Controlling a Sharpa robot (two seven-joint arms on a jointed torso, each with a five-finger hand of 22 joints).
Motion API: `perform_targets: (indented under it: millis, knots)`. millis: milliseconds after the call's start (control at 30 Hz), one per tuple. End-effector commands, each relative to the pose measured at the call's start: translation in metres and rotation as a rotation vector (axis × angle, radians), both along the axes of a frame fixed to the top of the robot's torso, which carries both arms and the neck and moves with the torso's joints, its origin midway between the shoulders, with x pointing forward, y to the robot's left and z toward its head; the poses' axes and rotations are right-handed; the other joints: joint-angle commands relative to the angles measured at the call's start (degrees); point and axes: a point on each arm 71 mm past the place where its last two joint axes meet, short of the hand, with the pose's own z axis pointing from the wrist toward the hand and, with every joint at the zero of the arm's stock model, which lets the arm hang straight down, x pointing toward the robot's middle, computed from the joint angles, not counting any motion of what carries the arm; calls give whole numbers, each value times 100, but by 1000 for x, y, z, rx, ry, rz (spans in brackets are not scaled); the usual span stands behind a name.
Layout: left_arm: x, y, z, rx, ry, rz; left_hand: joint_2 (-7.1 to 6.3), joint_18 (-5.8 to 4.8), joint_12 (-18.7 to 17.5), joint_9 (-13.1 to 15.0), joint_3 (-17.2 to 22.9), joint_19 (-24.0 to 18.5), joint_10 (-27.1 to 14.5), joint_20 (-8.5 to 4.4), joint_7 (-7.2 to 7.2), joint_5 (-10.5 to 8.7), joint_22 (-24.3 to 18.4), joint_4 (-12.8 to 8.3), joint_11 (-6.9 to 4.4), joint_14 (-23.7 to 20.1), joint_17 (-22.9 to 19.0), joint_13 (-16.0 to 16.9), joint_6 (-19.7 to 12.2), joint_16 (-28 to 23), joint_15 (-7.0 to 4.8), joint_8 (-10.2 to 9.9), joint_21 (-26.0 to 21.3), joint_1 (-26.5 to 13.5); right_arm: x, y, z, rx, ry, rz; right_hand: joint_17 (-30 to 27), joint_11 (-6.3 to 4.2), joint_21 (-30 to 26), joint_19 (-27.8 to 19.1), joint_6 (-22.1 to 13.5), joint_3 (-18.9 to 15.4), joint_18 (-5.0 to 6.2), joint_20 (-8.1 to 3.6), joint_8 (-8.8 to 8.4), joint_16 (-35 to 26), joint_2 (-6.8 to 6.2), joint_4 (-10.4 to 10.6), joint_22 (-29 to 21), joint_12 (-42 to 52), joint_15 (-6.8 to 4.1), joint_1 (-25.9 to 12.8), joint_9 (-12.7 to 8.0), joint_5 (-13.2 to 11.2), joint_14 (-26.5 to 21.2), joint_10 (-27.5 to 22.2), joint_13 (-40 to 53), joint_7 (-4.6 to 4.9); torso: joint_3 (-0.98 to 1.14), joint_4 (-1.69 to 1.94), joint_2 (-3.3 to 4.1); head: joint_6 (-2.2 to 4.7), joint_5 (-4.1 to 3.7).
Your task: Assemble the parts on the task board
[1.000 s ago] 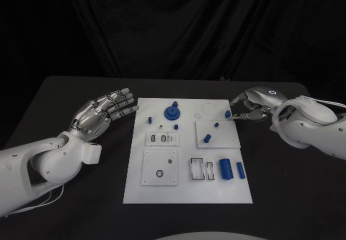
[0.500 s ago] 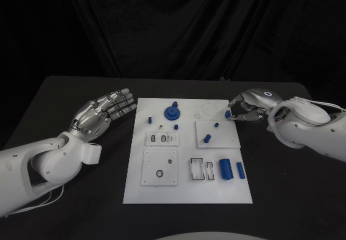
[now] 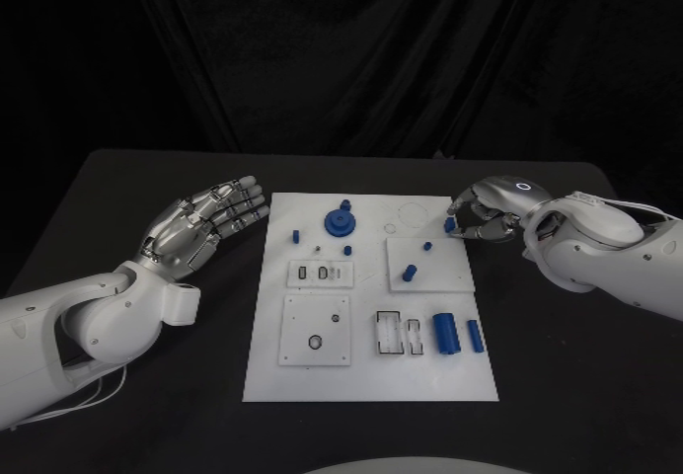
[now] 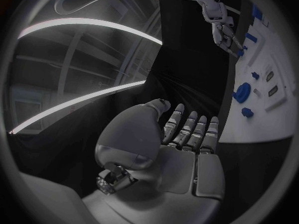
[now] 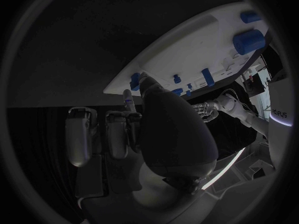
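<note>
The small blue peg sits at the right edge of the white board, towards the far end, and the right robot hand has its fingertips curled around it; from the head view the peg looks to be between them, though how firm any pinch is cannot be judged. The main risk, as I read it, is the peg slipping or tilting between the fingertips: it lies right at the board's edge, so a slip could send it rolling onto the black bench, where it would be hard to pick up again. A tilted peg would also jam against its socket instead of dropping in. Just beside it, on the raised square plate, stand two more blue pegs; curled fingers swinging inward could knock them over. Further along the far end, the round blue knob and the little peg near the board's left edge are out of that reach. The two blue cylinders lie loose towards the near right corner and could roll if the board is nudged. The left robot hand hovers off the board's left edge, fingers spread and empty, so nothing steadies the board against a push.
</note>
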Motion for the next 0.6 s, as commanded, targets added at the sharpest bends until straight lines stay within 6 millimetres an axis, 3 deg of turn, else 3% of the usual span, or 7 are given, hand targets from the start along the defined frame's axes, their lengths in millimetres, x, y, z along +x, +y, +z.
perform_targets:
  millis: [33, 600]
  knots:
    - [-2, 3, 10, -102, -124, 35, 32, -82, 28, 8, 20, -31, -17, -6, 145, -1, -8, -20, 7, -39, -5, 3, 33, 3, 7, 35, -26, -47, 0, 0, -2, -10, 4, -12, 1492, 4, -30, 269, 93, 58, -66, -27, 53, 1, 73, -25, 1197, 16, -24, 48, 28, 140, 598, 597, 1508, 4, 1, -2, 1, -10, 0]
    - [-3, 5, 6, -99, -111, 34, 31, -85, 31, 8, 24, -47, -16, -5, 151, -1, -13, -26, 13, -56, -9, 4, 28, -17, 7, 34, -35, -43, 3, 7, -3, -1, -10, 3, 1446, 13, -80, 241, 264, 93, -53, -22, 129, -38, 134, -47, 1175, 16, -17, 79, 88, 250, 587, 597, 1508, 7, 1, -1, 1, -30, -1]
